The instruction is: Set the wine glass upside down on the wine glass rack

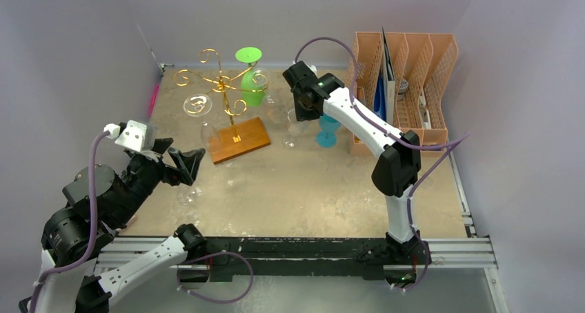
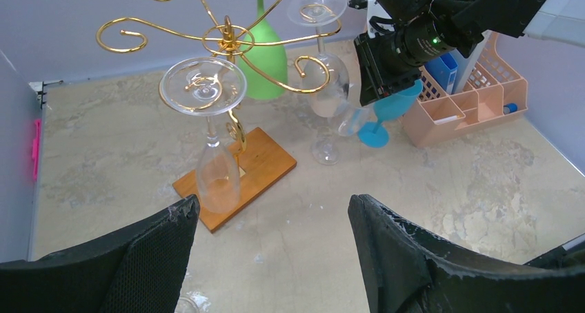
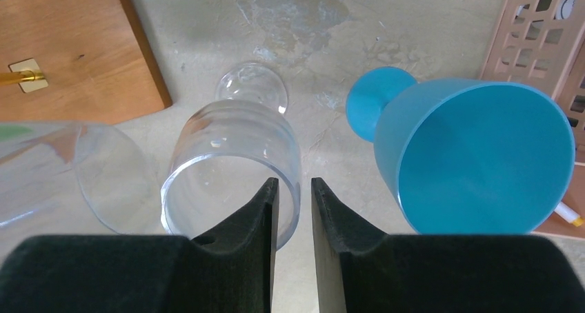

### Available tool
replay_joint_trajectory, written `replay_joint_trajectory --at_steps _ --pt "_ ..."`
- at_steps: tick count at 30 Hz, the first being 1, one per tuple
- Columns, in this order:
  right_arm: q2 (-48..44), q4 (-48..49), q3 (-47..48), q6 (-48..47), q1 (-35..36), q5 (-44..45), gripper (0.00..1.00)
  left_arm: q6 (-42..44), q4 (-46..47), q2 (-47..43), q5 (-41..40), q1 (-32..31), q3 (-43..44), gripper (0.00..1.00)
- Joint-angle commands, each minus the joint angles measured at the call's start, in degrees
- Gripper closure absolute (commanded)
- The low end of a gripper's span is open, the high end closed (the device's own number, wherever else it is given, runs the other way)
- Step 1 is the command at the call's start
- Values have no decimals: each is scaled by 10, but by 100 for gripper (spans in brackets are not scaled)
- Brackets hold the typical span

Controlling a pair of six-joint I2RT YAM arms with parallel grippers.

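Clear glass is the workpiece. The wine glass [image 3: 231, 154] is on the counter [image 1: 310, 182], between the wooden base [image 1: 238, 140] of the wine glass rack [image 1: 222, 85] and a blue goblet [image 3: 476, 154]. It is upright, with its foot low and its mouth toward the right wrist camera. You cannot tell whether the foot rests fully on the counter.

The right gripper [image 3: 294, 183] has its fingers drawn nearly together, with the wall of the rim in the slot between them. Treat this as a pinch on the rim — the grasp step of the task. The left gripper [image 2: 270, 206] is held high at the near left, fingers wide apart, holding nothing.

The rack carries a green glass [image 1: 250, 78] and two clear ones, feet up. The gold curls on its far-left side appear free.

Next move, as a judgement:
- Lift the glass.
- Roll the wrist until the foot is uppermost.
- Slide the stem into a free curl.

Keep clear of the blue goblet just beside the glass and of the hung glass nearest the gripper — a rim pinch may slip during the roll.
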Motion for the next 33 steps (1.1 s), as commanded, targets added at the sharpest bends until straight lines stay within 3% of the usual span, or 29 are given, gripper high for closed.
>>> replay_joint_trajectory --at_steps 1,12,18,24,30,33 --pt "-8 -17 17 -9 4 8 74 -6 11 -1 -6 -1 0 22" --pt "-22 -13 -10 0 3 -24 74 -8 10 -2 -5 -1 2 22" --pt "-42 8 -27 9 4 -37 84 -11 7 -3 -5 -1 3 22" --pt "-80 49 -71 13 3 -50 100 -16 7 0 1 -1 2 22" --pt "-118 74 -110 15 3 -69 100 -24 10 0 12 -1 3 21" --pt "-161 97 -151 14 2 -88 100 -35 8 4 19 -1 5 14"
